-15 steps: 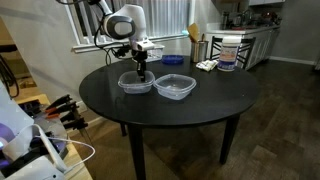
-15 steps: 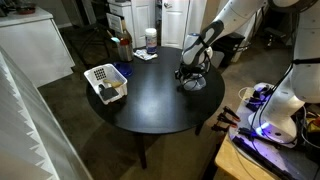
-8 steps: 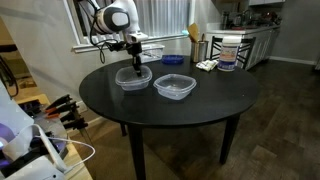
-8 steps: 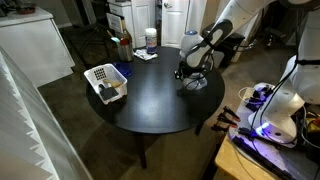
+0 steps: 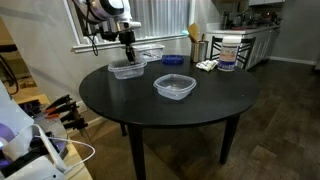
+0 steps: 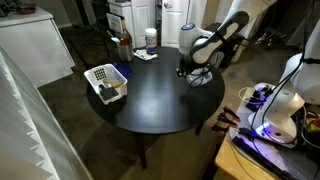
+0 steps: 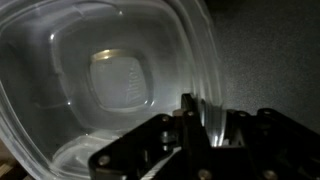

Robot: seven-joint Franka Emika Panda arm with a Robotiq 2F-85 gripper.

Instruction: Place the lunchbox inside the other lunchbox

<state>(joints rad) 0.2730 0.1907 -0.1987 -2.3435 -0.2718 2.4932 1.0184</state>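
My gripper [image 5: 127,55] is shut on the rim of a clear plastic lunchbox [image 5: 127,69] and holds it lifted above the round black table [image 5: 170,105], near its far left edge. In the wrist view the clear lunchbox [image 7: 100,80] fills the frame, its thick rim pinched between the jaws [image 7: 205,125]. The other lunchbox [image 5: 174,87], the twin clear tub, sits on the table to the right of the held one, apart from it. In an exterior view the gripper [image 6: 187,66] and the held tub [image 6: 200,75] are at the table's far right edge.
A small blue dish [image 5: 173,60] and an open white basket [image 5: 150,53] sit at the back of the table. The white basket [image 6: 105,82], a jar [image 6: 150,41] and a bottle [image 6: 125,47] stand on the table in an exterior view. A counter with a container [image 5: 227,52] is behind.
The gripper has lifted the lunchbox off the table and carried it up and to the left, away from the twin tub, which has not moved.
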